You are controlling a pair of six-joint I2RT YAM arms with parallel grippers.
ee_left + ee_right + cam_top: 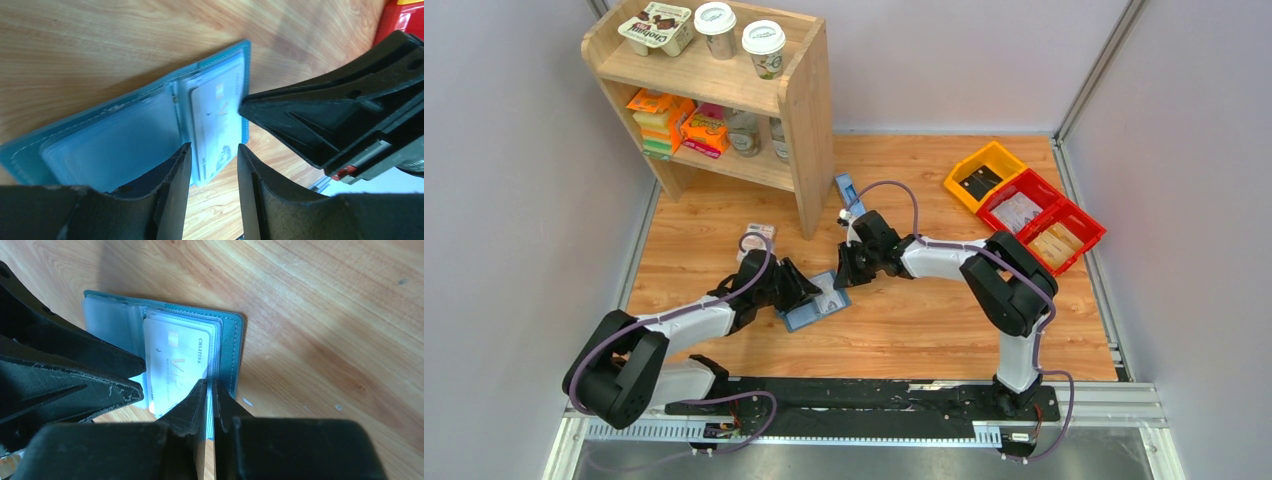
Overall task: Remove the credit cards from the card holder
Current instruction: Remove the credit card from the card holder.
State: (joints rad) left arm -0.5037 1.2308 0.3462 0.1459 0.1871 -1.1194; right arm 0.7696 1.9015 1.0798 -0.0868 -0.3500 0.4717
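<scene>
The open teal-blue fabric card holder (pixel 817 303) is lying mid-table on the wooden tabletop (pixel 924 330). The left gripper (pixel 212 150) is standing moderately wide at its left side. The right gripper (pixel 207 382) is sitting nearly closed against the white plastic card (pixel 175 365).

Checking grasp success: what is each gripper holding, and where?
Right gripper pinches the pocket stack of the card holder at the edge facing it; card or sleeve, unclear. Left gripper is open, apparently holding nothing.
</scene>
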